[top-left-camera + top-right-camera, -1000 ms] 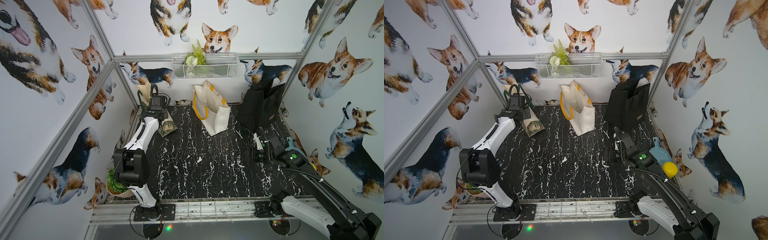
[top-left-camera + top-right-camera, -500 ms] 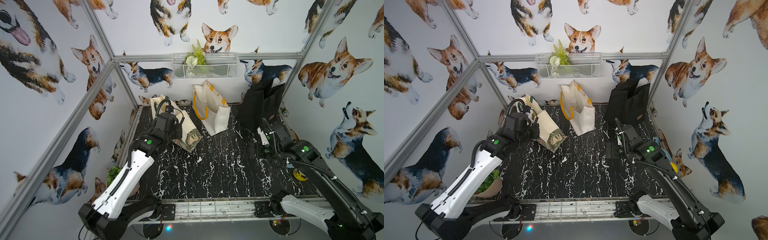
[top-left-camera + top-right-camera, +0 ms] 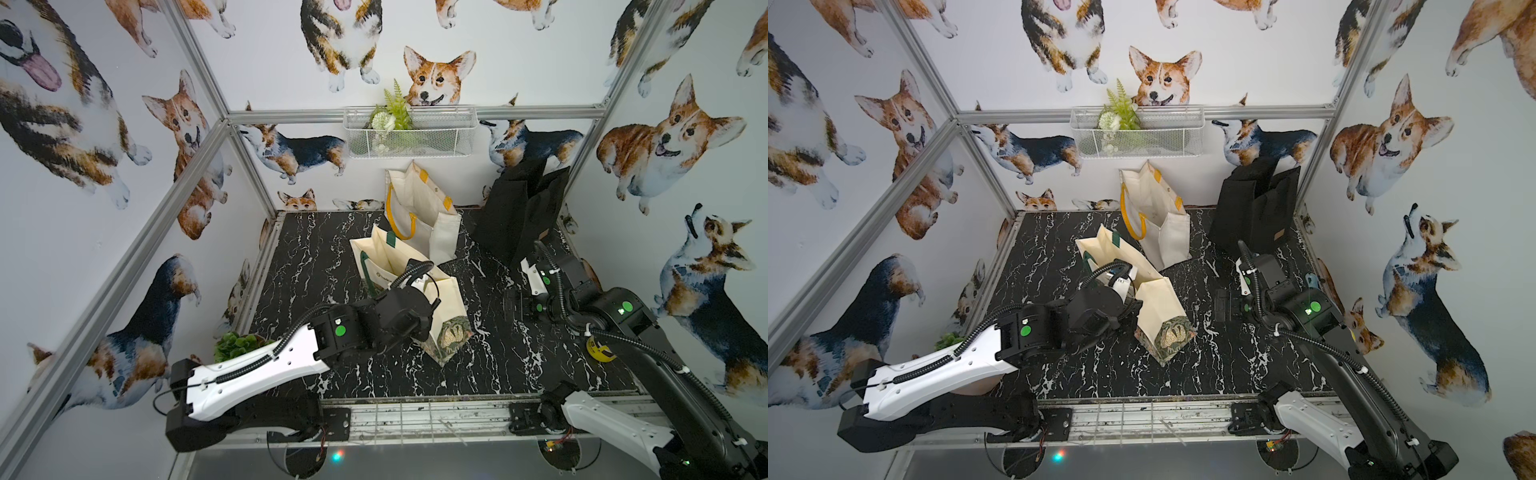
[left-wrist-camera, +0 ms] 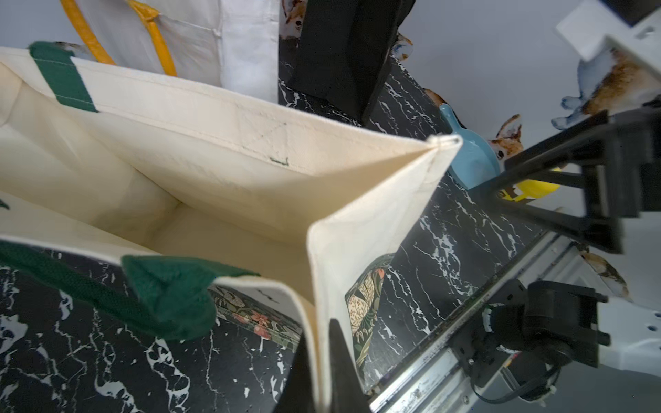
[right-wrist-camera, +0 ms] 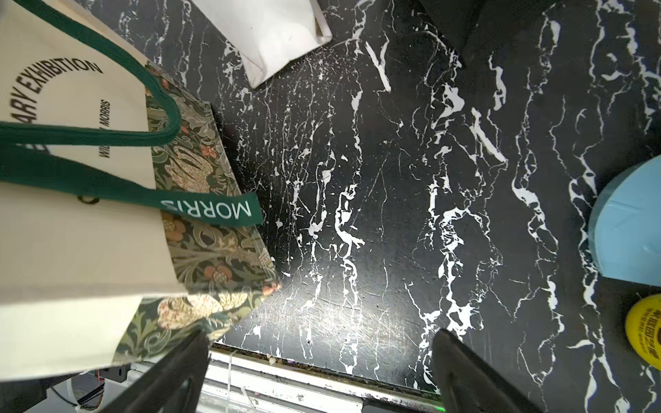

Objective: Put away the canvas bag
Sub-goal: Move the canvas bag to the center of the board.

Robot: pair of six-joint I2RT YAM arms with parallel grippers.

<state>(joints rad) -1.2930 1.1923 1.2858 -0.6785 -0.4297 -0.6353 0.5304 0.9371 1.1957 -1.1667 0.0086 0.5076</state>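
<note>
Two arms work over the black, white-veined marble tabletop [image 3: 316,266] in both top views. Your cream canvas bag with green handles and a floral base [image 3: 446,307] [image 3: 1163,303] sits mid-table. It is tilted with its mouth open and its floral base toward the near edge. Just beyond it stands a white canvas bag with yellow handles [image 3: 440,237], and at the far right a black fabric bag [image 3: 511,220]. A white wire basket [image 3: 436,141] hangs on the far wall above them. Your left arm [image 3: 257,370] reaches in to the cream bag's rim. Your right gripper [image 3: 515,305] hovers to the right of that bag, clearly apart from it.

From the left wrist, you can see the left gripper [image 4: 320,357] pinched tight on the cream bag's [image 4: 214,171] rim, with the fabric sandwiched between its two dark fingers. One green handle [image 4: 171,293] droops outside the rim. A light blue scoop [image 4: 472,161] lies on the marble past the bag.

From the right wrist, your right gripper [image 5: 322,336] has its jaws spread wide, with only bare tabletop between them. The cream bag's printed face [image 5: 71,243] lies close beside one finger [image 5: 179,375], but you cannot tell whether they touch. A green "MORRIS" tag [image 5: 211,211] hangs over the floral band. The blue scoop [image 5: 629,229] and a round yellow object [image 5: 647,332] sit on the other side.
</note>
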